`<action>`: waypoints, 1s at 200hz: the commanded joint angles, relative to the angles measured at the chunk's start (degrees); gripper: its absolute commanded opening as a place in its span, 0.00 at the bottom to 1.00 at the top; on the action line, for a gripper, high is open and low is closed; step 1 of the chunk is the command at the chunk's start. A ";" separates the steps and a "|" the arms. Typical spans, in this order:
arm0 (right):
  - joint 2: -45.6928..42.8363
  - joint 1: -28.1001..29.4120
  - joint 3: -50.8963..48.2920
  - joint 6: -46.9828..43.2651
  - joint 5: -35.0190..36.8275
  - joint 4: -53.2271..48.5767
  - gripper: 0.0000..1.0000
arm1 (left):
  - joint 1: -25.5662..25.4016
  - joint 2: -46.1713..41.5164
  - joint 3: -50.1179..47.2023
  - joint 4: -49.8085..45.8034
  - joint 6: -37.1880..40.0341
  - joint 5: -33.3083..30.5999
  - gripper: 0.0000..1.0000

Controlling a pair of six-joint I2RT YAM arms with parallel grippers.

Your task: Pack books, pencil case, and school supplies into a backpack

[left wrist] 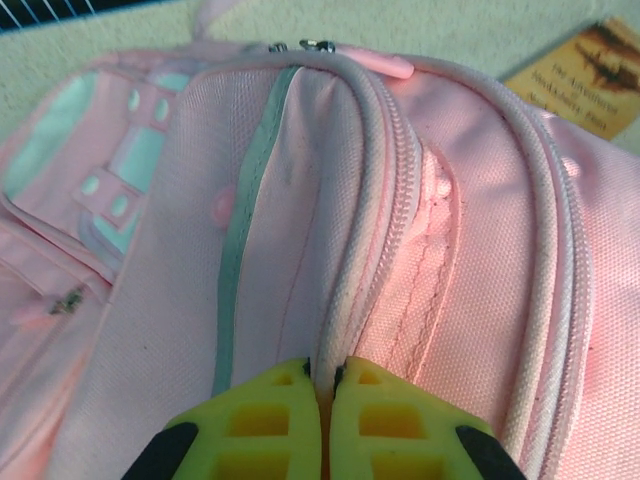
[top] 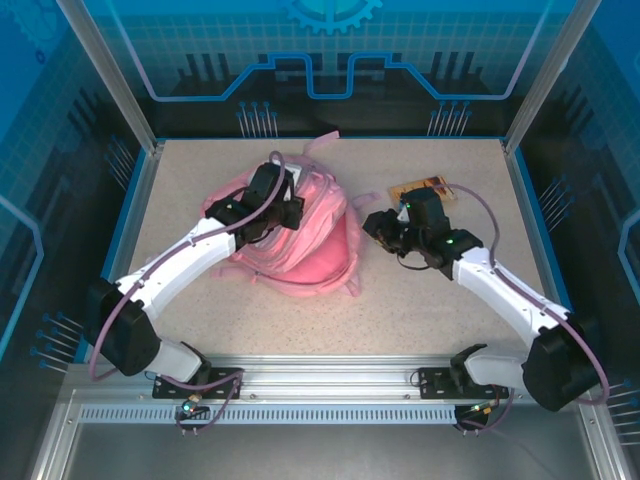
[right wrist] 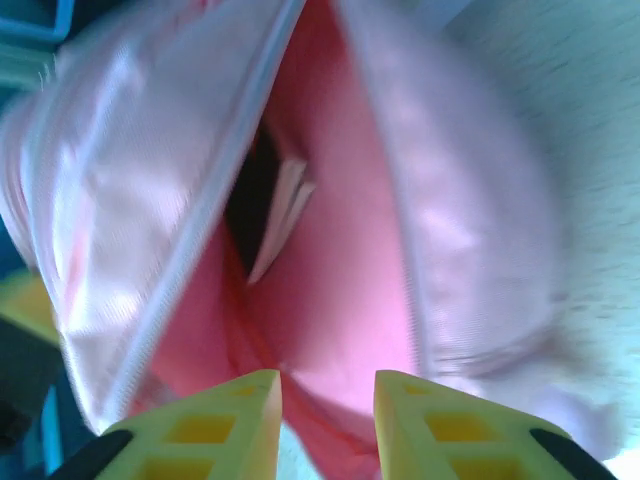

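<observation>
Pink backpack [top: 318, 240] lies left of centre on the worktop [top: 440, 300], mouth turned rightward, zip edge pinched by the closed left hand [left wrist: 325, 378]. Right hand [right wrist: 328, 385], parted and empty, is faced into that mouth; tan book [top: 432, 184] is seen just behind it, nearer that arm.

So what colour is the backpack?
The backpack is pink with pale grey-green stripes; the left wrist view shows it best.

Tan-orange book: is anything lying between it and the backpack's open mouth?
Only the right gripper, open, sits between the tan-orange book and the backpack; nothing else visible does. The left gripper pinches its zipper edge.
</observation>
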 commanded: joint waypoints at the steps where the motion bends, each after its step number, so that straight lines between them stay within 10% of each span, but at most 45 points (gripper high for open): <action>1: 0.20 -4.16 1.12 -9.44 5.65 -10.49 0.48 | 1.01 -2.66 -4.06 0.56 0.78 2.93 0.09; 75: 25.92 -9.79 20.10 -18.28 6.04 -12.72 0.64 | 1.02 -8.02 -14.29 3.24 -14.00 5.55 0.82; 142: 46.82 -9.06 35.31 -17.54 0.56 -13.22 0.63 | 1.08 -8.95 -15.87 2.73 -18.22 5.74 0.93; 200: 44.53 -10.71 29.05 -18.32 4.74 -14.82 0.63 | 1.07 -9.48 -16.51 2.83 -18.46 5.76 0.96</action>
